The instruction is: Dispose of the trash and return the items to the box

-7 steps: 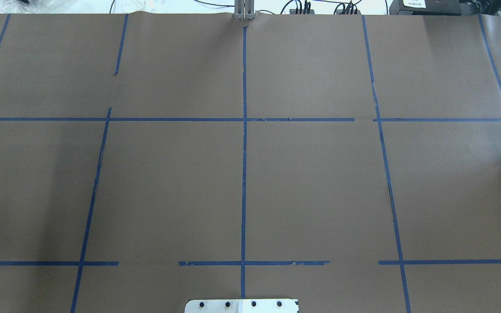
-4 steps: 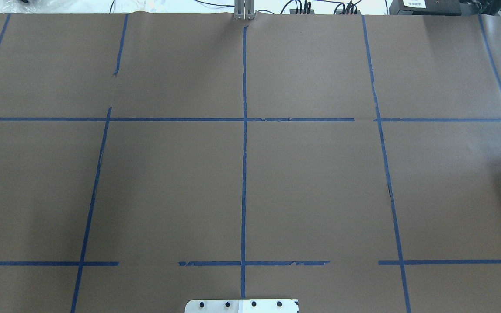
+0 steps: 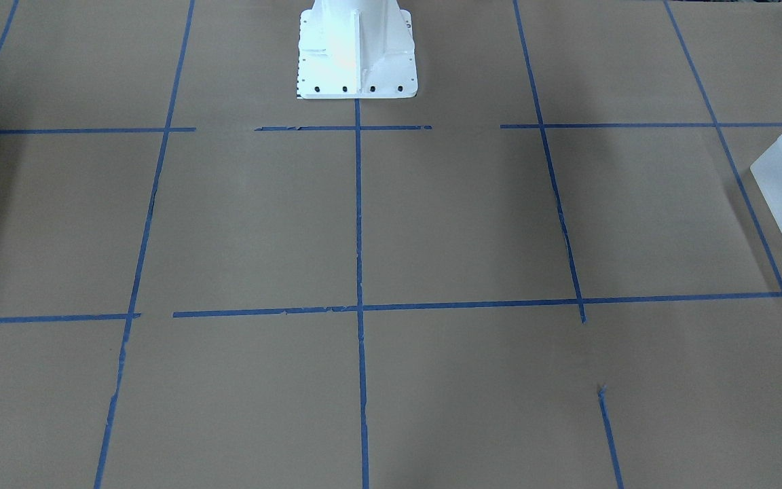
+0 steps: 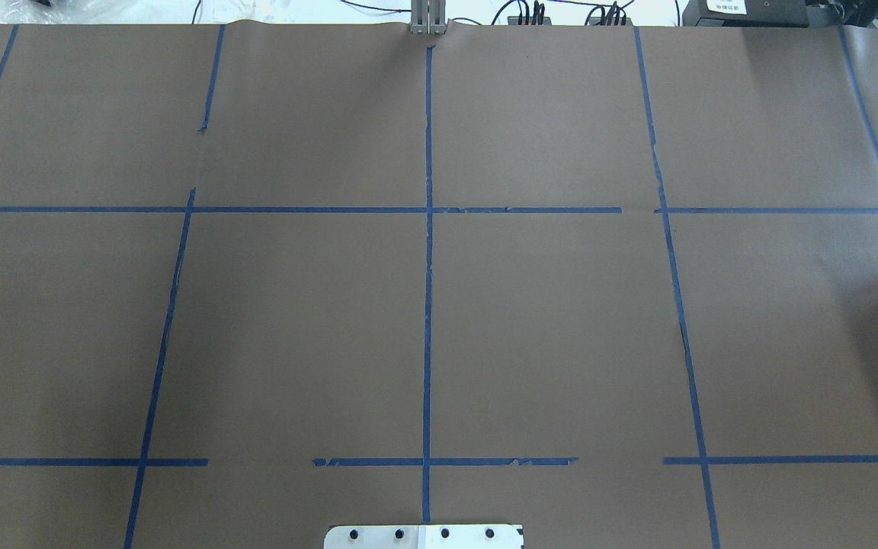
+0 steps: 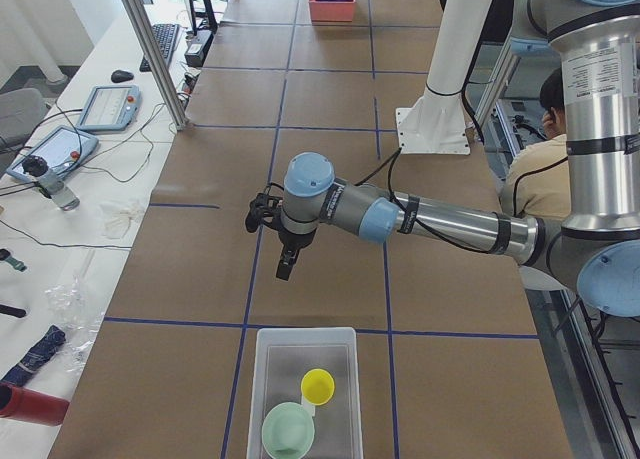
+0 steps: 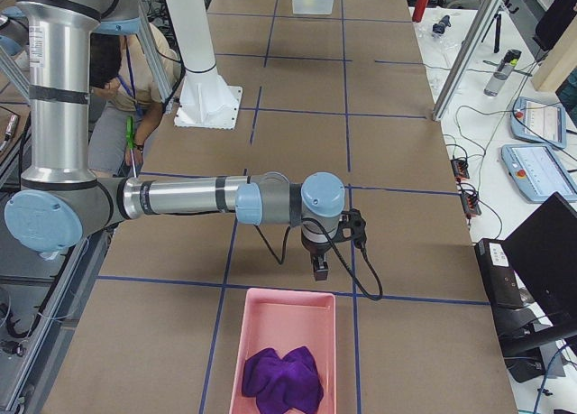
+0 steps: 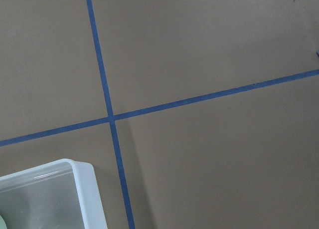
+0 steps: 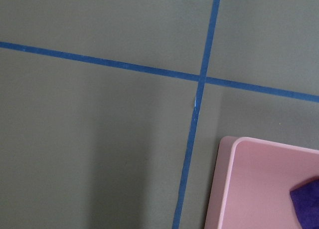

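The translucent white box (image 5: 305, 351) stands at the table's left end. The yellow-green cup (image 5: 318, 385) and the mint-green bowl (image 5: 288, 429) are inside it. My left gripper (image 5: 284, 271) points down over the table a little short of the box; I cannot tell if it is open. The left wrist view shows only the box's corner (image 7: 84, 189). My right gripper (image 6: 320, 271) hangs just short of a pink bin (image 6: 270, 310) holding a crumpled purple thing (image 6: 284, 380); I cannot tell its state. The right wrist view shows the bin's rim (image 8: 222, 179).
The brown paper table with blue tape lines (image 4: 427, 305) shows nothing on it in the overhead view. The white robot base (image 3: 356, 54) stands at the middle of the near edge. A person (image 5: 535, 169) sits behind the robot. Tablets and cables lie beyond the far edge (image 5: 105, 104).
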Available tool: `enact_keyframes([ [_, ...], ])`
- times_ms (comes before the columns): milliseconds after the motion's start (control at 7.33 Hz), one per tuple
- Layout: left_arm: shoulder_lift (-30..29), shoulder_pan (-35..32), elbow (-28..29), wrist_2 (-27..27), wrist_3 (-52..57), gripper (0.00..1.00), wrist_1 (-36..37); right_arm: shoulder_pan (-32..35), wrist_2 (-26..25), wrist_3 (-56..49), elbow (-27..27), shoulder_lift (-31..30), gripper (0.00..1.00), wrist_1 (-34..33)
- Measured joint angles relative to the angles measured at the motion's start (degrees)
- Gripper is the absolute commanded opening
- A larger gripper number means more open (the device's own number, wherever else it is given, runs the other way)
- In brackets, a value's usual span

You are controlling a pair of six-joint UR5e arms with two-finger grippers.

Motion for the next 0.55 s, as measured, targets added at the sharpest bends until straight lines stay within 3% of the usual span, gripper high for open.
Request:
enact_keyframes([
  [545,0.55,0.07,0.04,0.02,0.14,1.00,0.02,-2.62,-0.33,2.17,3.80,-0.06,1.00,-4.79],
])
